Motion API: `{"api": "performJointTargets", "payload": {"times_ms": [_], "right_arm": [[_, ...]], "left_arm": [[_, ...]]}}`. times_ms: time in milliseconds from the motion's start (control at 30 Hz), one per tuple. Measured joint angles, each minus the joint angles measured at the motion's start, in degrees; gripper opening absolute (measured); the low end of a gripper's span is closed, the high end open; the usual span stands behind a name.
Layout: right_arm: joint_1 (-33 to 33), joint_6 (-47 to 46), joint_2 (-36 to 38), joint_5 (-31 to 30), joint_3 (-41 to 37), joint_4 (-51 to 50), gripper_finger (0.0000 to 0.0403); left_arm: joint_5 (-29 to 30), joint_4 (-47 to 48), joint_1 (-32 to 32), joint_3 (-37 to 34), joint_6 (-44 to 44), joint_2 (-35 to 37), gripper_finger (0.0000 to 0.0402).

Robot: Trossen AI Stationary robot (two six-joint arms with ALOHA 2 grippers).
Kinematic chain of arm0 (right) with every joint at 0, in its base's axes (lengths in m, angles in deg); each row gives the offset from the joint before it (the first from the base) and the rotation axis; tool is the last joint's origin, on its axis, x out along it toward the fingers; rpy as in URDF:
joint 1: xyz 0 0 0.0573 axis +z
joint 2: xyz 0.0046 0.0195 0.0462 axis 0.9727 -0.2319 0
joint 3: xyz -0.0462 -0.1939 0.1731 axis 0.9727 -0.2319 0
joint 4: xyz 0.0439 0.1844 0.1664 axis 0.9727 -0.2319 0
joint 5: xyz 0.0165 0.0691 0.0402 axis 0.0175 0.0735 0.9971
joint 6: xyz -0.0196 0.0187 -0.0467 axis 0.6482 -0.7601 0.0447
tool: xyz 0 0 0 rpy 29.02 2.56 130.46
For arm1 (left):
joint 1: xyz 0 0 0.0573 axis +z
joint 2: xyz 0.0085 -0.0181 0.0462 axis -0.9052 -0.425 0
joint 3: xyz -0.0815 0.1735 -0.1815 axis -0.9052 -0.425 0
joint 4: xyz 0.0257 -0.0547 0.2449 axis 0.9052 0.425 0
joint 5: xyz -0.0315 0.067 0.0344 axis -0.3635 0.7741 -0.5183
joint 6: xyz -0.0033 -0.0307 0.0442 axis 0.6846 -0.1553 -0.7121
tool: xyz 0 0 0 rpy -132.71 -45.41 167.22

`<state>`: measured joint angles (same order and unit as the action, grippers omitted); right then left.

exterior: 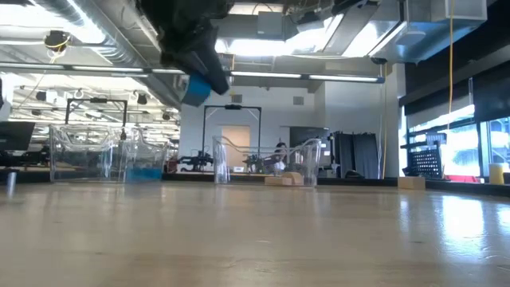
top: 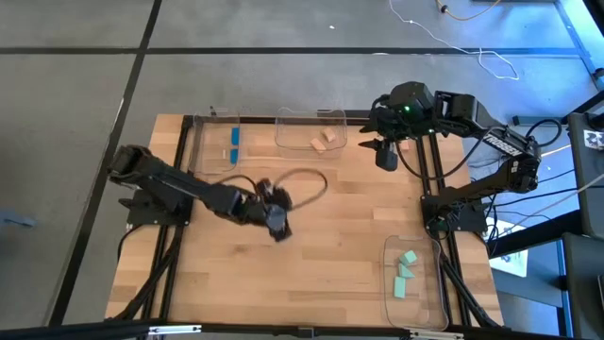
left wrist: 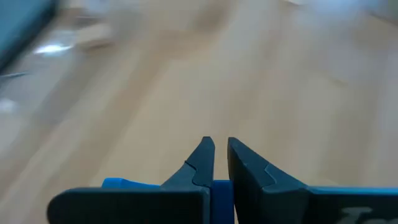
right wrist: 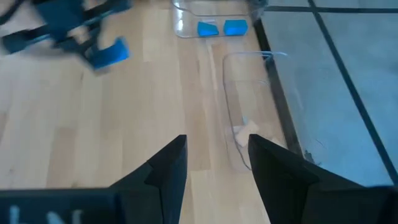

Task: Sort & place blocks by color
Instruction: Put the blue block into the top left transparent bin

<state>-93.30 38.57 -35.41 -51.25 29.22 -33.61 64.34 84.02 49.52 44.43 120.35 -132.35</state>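
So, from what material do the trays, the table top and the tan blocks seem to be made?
The trays look like thin clear plastic: you see the table through glossy walls. The table top seems to be varnished butcher-block wood, with pale joined strips and a soft sheen. The tan blocks are probably bare wood, matte and light; grain is too small to tell.

Wood table (top: pixel 330 255) (smooth, soft sheen); clear plastic trays (top: pixel 415 293).

Three clear trays sit on the table (top: pixel 311 274). Two stand side by side along the far edge: the left tray (top: pixel 219 144) contains two blocks (top: pixel 234 144); the middle tray (top: pixel 310 130) contains two blocks (top: pixel 326 141). The third tray (top: pixel 411 281), at the near right corner, contains three blocks (top: pixel 406 275).
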Motion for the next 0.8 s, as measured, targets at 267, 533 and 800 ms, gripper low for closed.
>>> {"api": "performJointTargets", "payload": {"times_ms": [267, 533, 800], "right_arm": [[0.0, 4.9, -0.1, 9.7, 0.0, 0.0, 0.0171], [0.0, 5.2, -0.9, 13.7, -1.0, 0.2, 0.0171], [0.0, 5.2, -0.9, 13.7, -7.3, 5.3, 0.0171]], "left_arm": [[10.2, 13.1, 8.8, 0.1, 2.4, 7.4, 0.002], [12.0, 28.3, 25.0, 0.2, 2.6, 12.5, 0.002], [3.9, 33.9, 41.7, 0.1, -1.3, 12.4, 0.002]]}}
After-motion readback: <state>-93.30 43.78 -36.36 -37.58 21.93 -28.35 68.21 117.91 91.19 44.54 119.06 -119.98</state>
